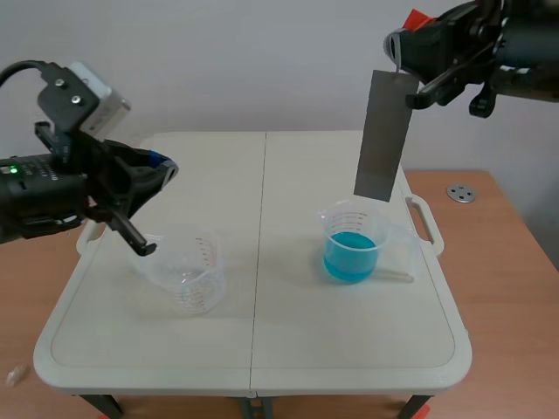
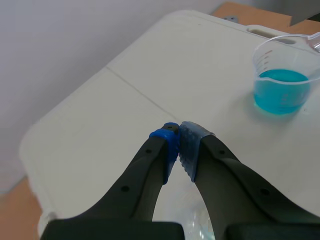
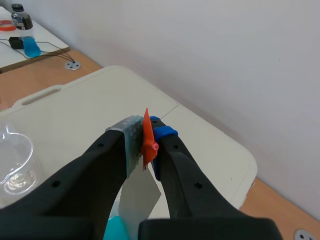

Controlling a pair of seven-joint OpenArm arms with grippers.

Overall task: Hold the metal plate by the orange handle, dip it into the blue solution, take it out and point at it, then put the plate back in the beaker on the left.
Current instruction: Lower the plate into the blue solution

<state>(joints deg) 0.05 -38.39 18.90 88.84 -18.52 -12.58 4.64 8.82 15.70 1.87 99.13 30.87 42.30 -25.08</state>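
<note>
Above the blue beaker (image 1: 352,249), plate (image 1: 384,140) hangs nearly upright, lower edge near the rim and out of the solution. Right gripper (image 3: 148,144) is raised, jaws clamped tight on the orange handle (image 3: 146,125) at the plate's top end. Left gripper (image 2: 179,137) is well above and behind the empty beaker (image 1: 188,271) on the left side of the table (image 1: 262,349), pads pressed together with nothing between them.

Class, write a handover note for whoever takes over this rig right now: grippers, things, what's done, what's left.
Right gripper shut on the handle, plate hanging above the blue beaker, clear of the liquid.
Left gripper shut on nothing, well above and behind the empty beaker.
Done: plate lifted; dipped or not, cannot tell.
To do: pointing at it, returning it to the empty beaker.
</note>
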